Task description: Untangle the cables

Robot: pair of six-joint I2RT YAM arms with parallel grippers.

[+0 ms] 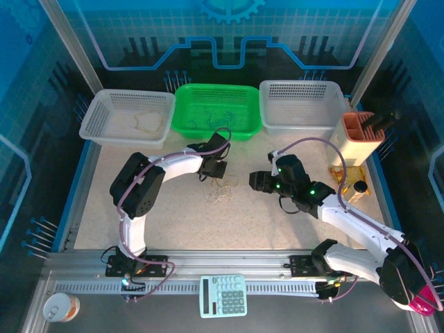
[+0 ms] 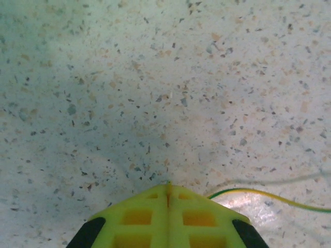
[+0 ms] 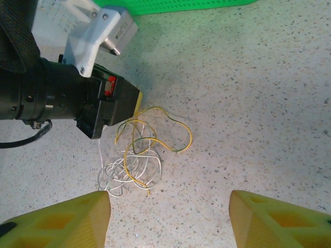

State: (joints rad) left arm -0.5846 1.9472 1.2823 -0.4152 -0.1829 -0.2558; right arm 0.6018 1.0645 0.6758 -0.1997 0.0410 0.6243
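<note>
Right wrist view: the cables (image 3: 135, 155) lay in a loose yellow-and-white knot on the table (image 3: 248, 93), just in front of the green basket (image 3: 176, 5). The left gripper (image 3: 137, 102) sat at the knot's basket-side edge with its fingers pressed together. In the left wrist view a yellow-green strand ran out from beside the tips, but whether it was pinched between them could not be told. The right gripper (image 3: 168, 206) hovered in front of the basket's right corner, near the knot, jaws spread wide and holding nothing. The step in hand looked like a two-handed pull-apart. To do it well, the right gripper would probably need to close on a single white loop, not a crossing. It would then draw slowly away from the basket while the left anchored the yellow strand, letting the loops slide free instead of cinching.
</note>
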